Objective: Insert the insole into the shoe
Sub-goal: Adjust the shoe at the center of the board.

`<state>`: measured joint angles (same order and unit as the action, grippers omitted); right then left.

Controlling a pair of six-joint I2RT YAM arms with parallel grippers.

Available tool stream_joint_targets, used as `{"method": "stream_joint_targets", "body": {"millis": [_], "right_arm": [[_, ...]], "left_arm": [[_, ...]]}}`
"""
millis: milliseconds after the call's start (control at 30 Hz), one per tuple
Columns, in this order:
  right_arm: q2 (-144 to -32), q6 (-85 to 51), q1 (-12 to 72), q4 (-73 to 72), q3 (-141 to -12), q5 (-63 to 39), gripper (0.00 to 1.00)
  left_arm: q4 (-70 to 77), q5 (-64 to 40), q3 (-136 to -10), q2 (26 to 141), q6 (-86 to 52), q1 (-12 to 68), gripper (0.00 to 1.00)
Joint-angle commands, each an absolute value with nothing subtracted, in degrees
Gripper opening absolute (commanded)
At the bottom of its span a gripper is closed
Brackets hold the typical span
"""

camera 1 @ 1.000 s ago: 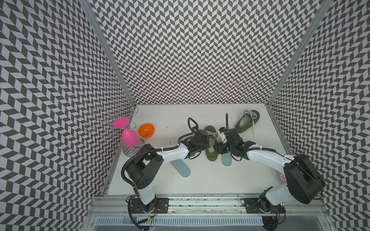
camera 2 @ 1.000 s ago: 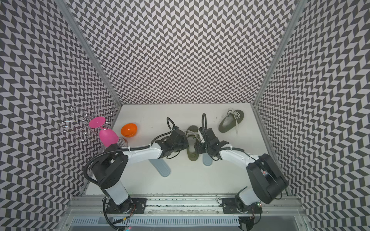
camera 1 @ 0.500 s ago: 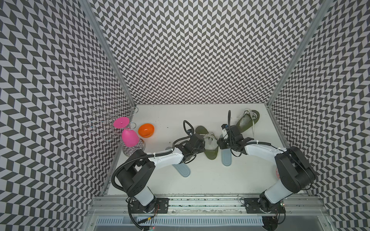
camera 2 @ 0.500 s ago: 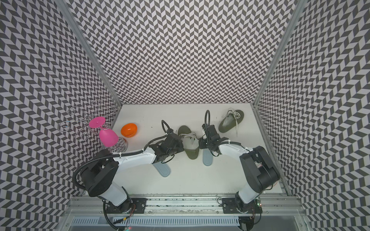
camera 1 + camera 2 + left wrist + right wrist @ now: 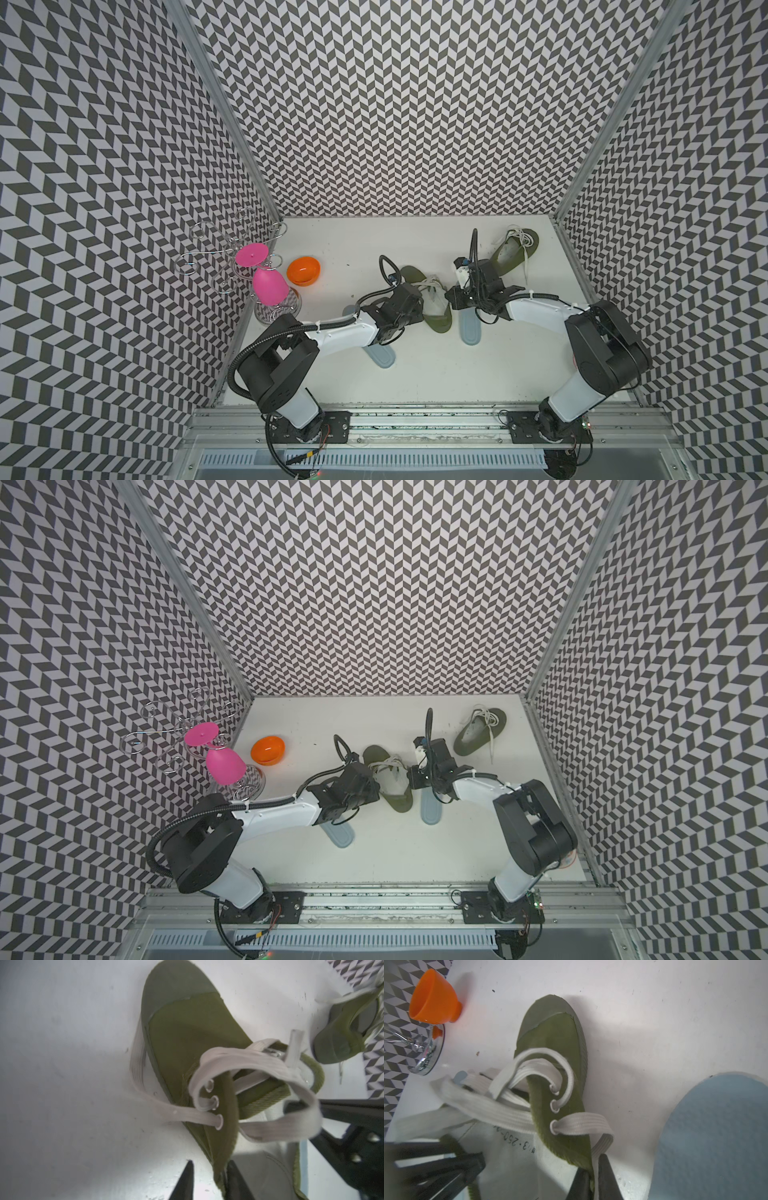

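Both grippers work at the shoe (image 5: 430, 297): the right gripper (image 5: 591, 1164) pinches one canvas collar wall with its jaws nearly together, and the left gripper (image 5: 210, 1162) stands parted astride the opposite wall, not clamped. The blue insole (image 5: 469, 330) lies flat just beside the shoe on the right arm's side, untouched. A second insole (image 5: 380, 357) lies near the shoe's other side, partly under the left arm. The blue insole looks light, thin and floppy, so it is best pinched at its heel edge. Loose laces (image 5: 239, 1059) drape over the shoe's soft mouth and may snag.
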<state>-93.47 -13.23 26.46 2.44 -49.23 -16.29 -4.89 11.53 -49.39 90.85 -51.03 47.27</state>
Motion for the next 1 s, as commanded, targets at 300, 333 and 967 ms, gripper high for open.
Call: {"method": "stream_joint_targets", "body": {"millis": [300,333,967], "right_arm": [[-94.5,-13.1,27.0,1.6,-51.6,-16.9,0.18],[-94.7,-13.0,27.0,1.8,-51.9,-16.8,0.18],[-96.9,-12.3,27.0,3.4,-53.5,-17.1,0.21]], "left_arm": [[-24.2,18.2,-58.6,87.3,-35.5,47.9,0.77],[-26.2,19.4,-59.9,87.0,-35.1,47.9,0.79],[-38.9,17.4,-83.3,104.1,1.9,45.7,0.88]]}}
